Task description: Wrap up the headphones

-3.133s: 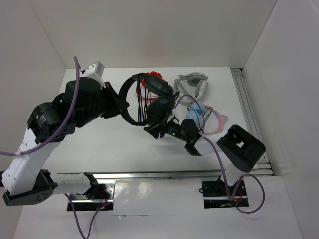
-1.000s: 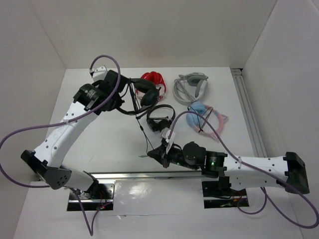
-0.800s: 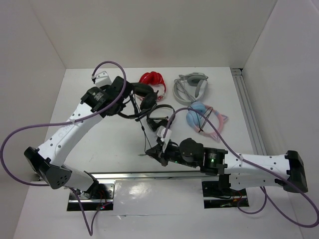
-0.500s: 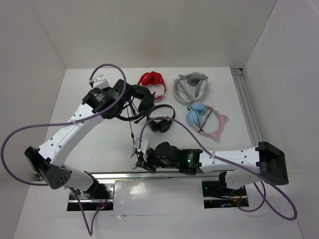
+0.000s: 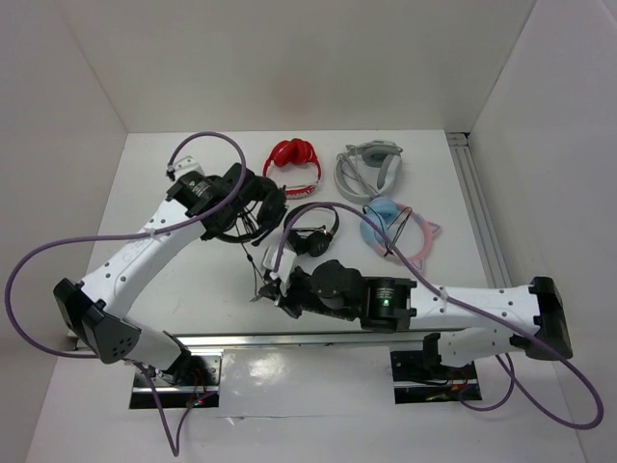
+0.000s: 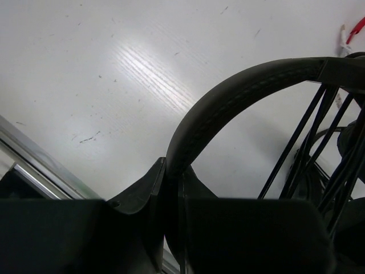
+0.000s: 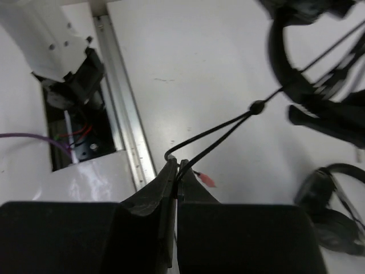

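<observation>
The headphones, large and black, hang over the left middle of the table. My left gripper is shut on their padded headband. Several turns of thin black cable cross the band's opening. A doubled strand of cable runs from the headset toward the near edge. My right gripper is shut on that cable, which bends in a small loop at the fingertips. A pinkish plug tip pokes out beside my right gripper. In the left wrist view, my left gripper pinches the band.
A smaller black on-ear pair lies just right of the held cable. A red pair and a grey pair lie at the back, and a blue-pink cat-ear pair at the right middle. A metal rail runs along the near edge.
My right gripper has travelled toward the near edge with the cable and risen. My left arm has lowered the headset and shifted it a little left.
</observation>
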Controlling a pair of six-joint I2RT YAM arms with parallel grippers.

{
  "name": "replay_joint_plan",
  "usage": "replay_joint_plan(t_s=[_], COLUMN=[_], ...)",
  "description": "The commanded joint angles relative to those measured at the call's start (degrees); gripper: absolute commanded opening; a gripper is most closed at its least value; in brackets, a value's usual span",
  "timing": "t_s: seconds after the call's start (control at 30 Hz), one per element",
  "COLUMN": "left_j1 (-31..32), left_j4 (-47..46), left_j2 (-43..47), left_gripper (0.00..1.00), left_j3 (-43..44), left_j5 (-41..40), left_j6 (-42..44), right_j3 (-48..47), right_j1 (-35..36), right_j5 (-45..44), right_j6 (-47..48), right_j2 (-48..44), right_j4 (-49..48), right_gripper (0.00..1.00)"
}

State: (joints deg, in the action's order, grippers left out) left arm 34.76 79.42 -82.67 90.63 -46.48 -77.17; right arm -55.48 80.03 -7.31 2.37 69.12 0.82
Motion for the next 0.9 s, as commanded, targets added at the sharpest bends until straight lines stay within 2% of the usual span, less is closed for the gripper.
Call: replay_joint_plan(t_s=[0.0, 0.03, 0.1, 0.13, 0.23, 0.27, 0.37, 0.53, 0.63, 0.83, 0.87], left_j1=[0.0, 0.7, 1.3, 2.1, 2.7, 3.4, 6.3, 12.1, 17.2, 21.8, 22.6], left_j4=[-1.2, -1.2, -1.2, -1.2, -3.0, -4.3, -9.6, -9.6, -10.9, -14.7, -14.7], left_j2=[0.1, 0.1, 0.7, 0.7, 2.1, 2.1, 2.7, 1.4, 0.8, 2.1, 2.6], left_gripper=[0.00, 0.00, 0.00, 0.00, 0.00, 0.00, 0.00, 0.00, 0.00, 0.00, 0.00], left_j3=[-0.8, -0.8, -0.8, -0.8, -1.6, -2.3, -3.8, -5.0, -7.7, -10.8, -10.8], left_j5=[-9.2, -9.2, -9.2, -9.2, -6.2, -5.0, 0.3, 1.5, 5.3, 10.8, 11.4], left_j6=[-7.7, -5.6, -2.8, -1.2, 6.6, 13.6, 26.9, 34.2, 39.2, 44.3, 44.3], right_j3=[-6.9, -7.6, -9.5, -10.1, -11.2, -11.2, -10.6, -10.1, -8.8, -5.8, -4.6], right_j1=[2.9, 2.9, 2.9, 2.9, 2.9, 2.9, 2.9, 2.9, 2.9, 2.9, 2.9], right_j5=[-9.1, -15.5, -21.5, -27.3, -33.7, -35.2, -40.4, -47.3, -51.5, -56.8, -57.8], right_j6=[4.7, 5.9, 7.1, 8.4, 11.3, 12.2, 15.8, 19.9, 24.1, 28.6, 29.2], right_j2=[-4.5, -5.3, -5.9, -5.9, -7.1, -7.1, -7.6, -6.4, -5.8, -5.8, -5.8], right_j4=[9.7, 10.9, 14.5, 15.3, 16.9, 16.4, 13.5, 9.6, 6.5, 1.9, 0.0], right_gripper=[0.00, 0.00, 0.00, 0.00, 0.00, 0.00, 0.00, 0.02, 0.03, 0.03, 0.06])
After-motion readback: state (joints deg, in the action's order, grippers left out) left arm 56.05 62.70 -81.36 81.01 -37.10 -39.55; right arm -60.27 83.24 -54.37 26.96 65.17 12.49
